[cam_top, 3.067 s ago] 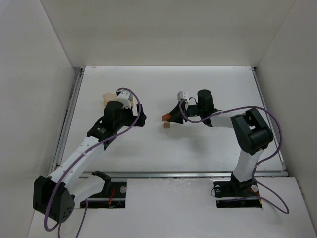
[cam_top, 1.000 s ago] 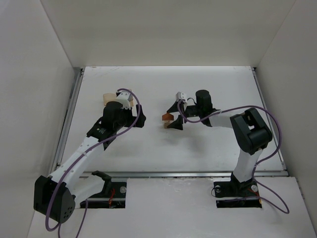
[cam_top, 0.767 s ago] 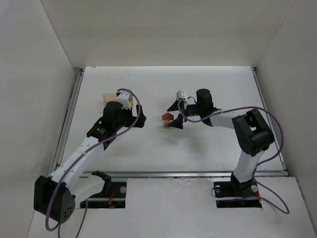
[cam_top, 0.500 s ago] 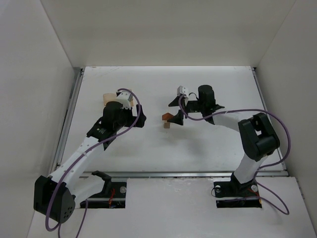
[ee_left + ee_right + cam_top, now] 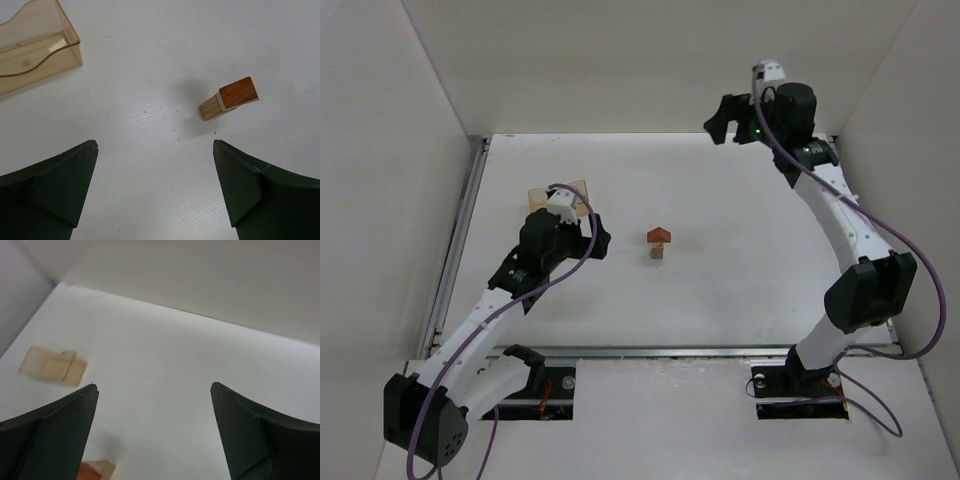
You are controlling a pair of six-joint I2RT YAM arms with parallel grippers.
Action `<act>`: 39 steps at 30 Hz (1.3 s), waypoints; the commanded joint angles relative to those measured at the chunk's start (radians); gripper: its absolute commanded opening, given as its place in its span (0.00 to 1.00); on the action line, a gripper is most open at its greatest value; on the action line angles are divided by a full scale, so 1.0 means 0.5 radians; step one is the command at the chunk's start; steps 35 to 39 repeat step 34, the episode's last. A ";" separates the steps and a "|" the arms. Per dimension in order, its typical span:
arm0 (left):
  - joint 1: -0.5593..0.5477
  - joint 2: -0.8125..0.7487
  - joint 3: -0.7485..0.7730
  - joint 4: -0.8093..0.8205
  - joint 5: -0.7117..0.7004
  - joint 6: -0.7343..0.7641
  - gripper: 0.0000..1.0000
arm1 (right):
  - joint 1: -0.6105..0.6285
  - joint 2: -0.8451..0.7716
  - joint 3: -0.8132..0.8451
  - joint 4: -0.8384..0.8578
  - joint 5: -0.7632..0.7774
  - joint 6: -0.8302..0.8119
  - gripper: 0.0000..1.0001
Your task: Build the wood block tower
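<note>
The wood block tower (image 5: 659, 243) stands upright near the centre of the table (image 5: 740, 290), touching neither arm. It is a small tan cuboid capped by a reddish-brown triangular roof piece, forming a house shape. The left gripper (image 5: 155, 147) hovers near it, spread wide and empty. The right gripper (image 5: 153, 387), high over the far right corner, is likewise spread and empty.

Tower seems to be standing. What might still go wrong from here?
The wood block tower is narrow, and its roof piece is wider than the cuboid under it, so a nudge may topple it. The left gripper, open and empty, points toward it; a forward move might strike it. The right gripper is far off.
</note>
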 commanded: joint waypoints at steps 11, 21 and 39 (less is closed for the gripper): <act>0.061 -0.271 -0.144 0.060 -0.316 -0.137 1.00 | -0.542 -0.393 -0.300 -0.676 2.151 1.341 1.00; 0.061 -0.332 -0.187 0.078 -0.295 -0.162 1.00 | -0.542 -0.187 0.050 -1.134 2.287 1.322 1.00; 0.079 -0.369 -0.224 0.078 -0.276 -0.180 1.00 | -0.542 -0.478 -0.269 -0.895 2.250 1.246 1.00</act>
